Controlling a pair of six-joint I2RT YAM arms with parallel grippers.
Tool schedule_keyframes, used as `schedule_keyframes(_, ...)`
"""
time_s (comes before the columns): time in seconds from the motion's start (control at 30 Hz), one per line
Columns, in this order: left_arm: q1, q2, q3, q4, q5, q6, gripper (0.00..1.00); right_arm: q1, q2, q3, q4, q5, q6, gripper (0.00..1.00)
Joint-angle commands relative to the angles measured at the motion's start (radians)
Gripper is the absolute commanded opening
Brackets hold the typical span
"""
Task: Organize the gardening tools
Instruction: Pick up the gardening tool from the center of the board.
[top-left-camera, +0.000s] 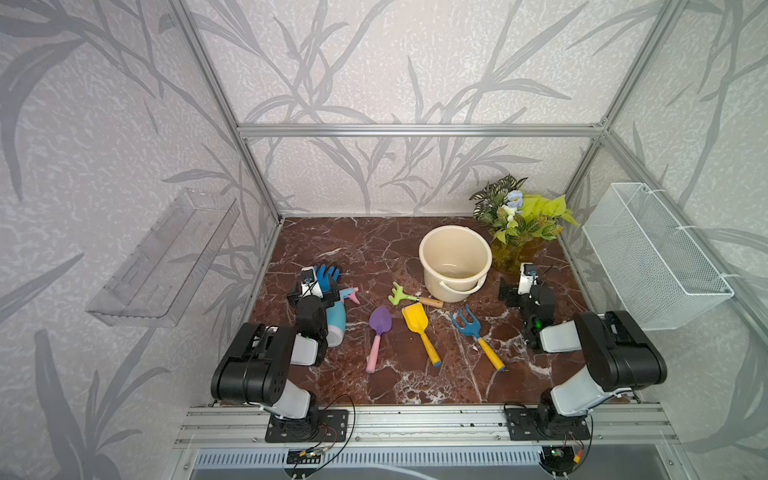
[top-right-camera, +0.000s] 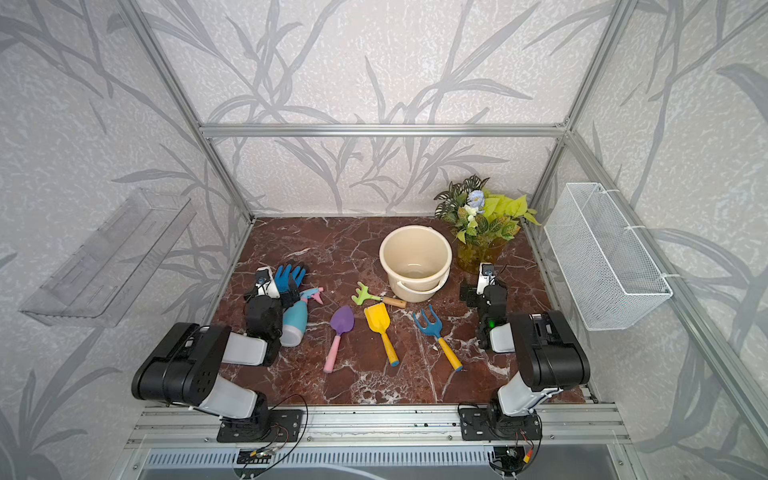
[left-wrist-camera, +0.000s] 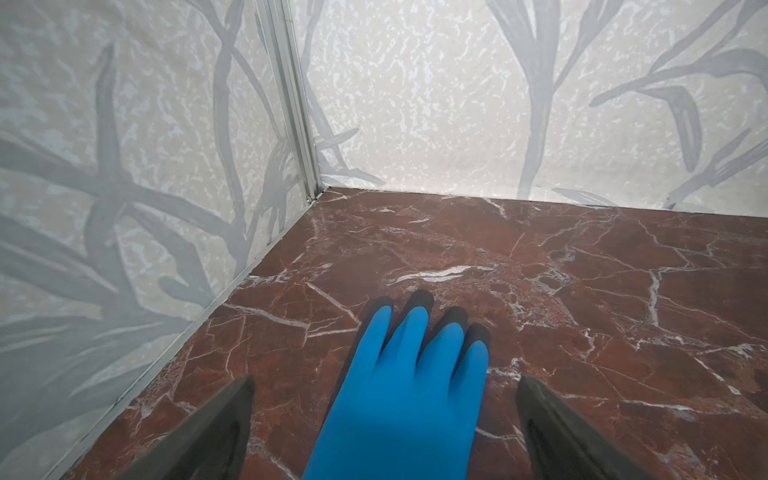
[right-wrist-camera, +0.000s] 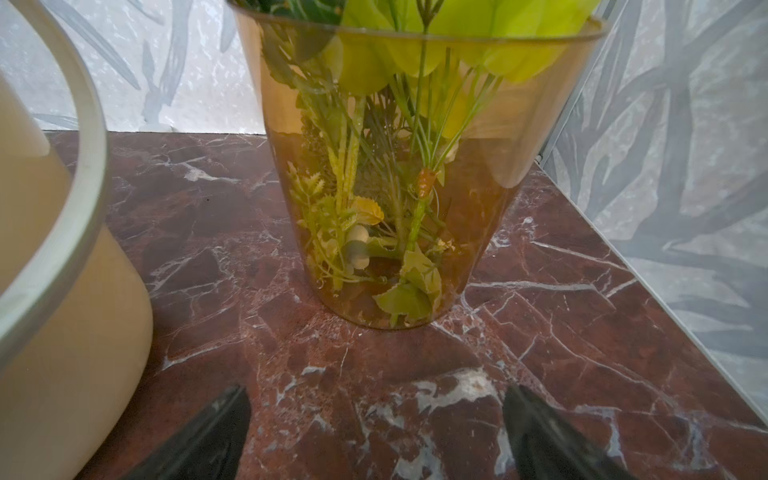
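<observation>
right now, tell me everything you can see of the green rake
The rake is small and toy-like: a green head with short curved prongs, a thin green neck, a short pale wooden handle. It lies flat on the marble table, in front of the bucket, head toward the left arm's side, handle end by the bucket's base; whether they touch cannot be told. The shovel's blade lies close beside it.

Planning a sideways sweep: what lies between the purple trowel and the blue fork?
The yellow shovel, touching neither purple trowel nor blue fork; both top views show it.
</observation>
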Motion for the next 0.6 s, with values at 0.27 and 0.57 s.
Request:
schedule_keyframes(0.27,0.003,-0.006,0.012,-0.004,0.005,-0.014,1.00,-0.006,-0.019,0.021,-0.024,-0.023,0.010,0.99)
schedule_keyframes(0.57,0.005,-0.008,0.009,0.000,0.006,-0.013,1.00,-0.010,-0.019,0.028,-0.039,-0.023,0.013,0.99)
